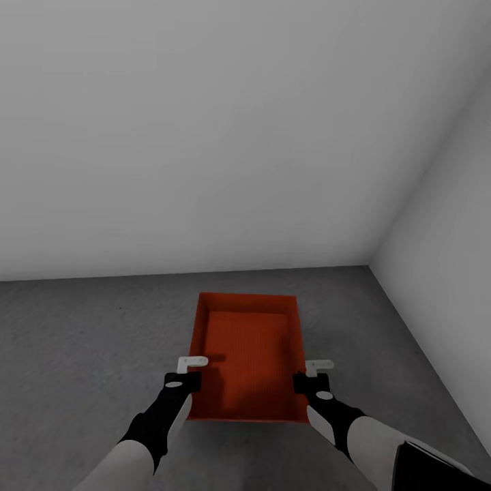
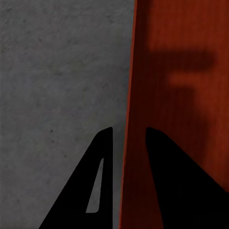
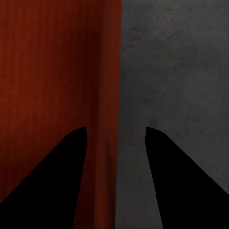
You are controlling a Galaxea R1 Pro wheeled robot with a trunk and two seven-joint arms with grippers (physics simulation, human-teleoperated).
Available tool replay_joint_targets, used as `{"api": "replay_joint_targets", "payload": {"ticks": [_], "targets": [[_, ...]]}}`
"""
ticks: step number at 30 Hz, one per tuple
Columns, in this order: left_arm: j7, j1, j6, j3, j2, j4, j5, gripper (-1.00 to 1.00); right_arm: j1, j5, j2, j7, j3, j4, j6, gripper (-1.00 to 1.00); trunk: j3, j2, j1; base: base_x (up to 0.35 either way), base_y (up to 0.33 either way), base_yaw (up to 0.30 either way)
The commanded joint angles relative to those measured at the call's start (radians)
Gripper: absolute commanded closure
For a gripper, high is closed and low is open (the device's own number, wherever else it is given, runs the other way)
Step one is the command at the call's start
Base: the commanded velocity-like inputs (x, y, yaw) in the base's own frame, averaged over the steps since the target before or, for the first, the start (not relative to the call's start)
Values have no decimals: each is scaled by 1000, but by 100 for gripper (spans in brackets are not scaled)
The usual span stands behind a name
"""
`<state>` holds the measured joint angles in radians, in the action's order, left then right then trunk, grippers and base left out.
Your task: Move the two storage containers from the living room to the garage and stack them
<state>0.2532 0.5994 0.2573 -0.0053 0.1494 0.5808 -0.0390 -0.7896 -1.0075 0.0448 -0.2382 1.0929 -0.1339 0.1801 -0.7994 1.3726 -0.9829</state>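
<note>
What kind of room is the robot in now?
Probably a garage or a bare storage room: the rough dark grey concrete floor and plain white walls suggest it. An orange-red rectangular open-top bin sits near the corner.

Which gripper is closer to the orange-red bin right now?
Neither clearly: both sit at it. Left gripper straddles the left wall of the orange-red storage bin, jaws either side of it; right gripper straddles its right wall. The bin is over the grey concrete floor.

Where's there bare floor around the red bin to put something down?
Bare concrete floor lies left of the storage container, and a narrower strip runs between it and the right wall. It is crowded at the bin's sides, where the left gripper and right gripper straddle its walls.
</note>
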Motion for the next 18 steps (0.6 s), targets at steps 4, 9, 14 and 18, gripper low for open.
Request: {"api": "replay_joint_targets", "payload": {"ticks": [4,9,14,18], "targets": [[11,0,11,21,-2,2,-22,100,-1,1,-40,-12,-13,27,5,100,-1,0,0,0,0,0],[11,0,11,21,-2,2,-22,100,-1,1,-40,-12,-13,27,5,100,-1,0,0,0,0,0],[11,0,11,21,-2,2,-22,100,-1,1,-40,-12,-13,27,5,100,-1,0,0,0,0,0],[11,0,11,21,-2,2,-22,100,0,1,-40,-12,-13,27,5,100,-1,0,0,0,0,0]]}}
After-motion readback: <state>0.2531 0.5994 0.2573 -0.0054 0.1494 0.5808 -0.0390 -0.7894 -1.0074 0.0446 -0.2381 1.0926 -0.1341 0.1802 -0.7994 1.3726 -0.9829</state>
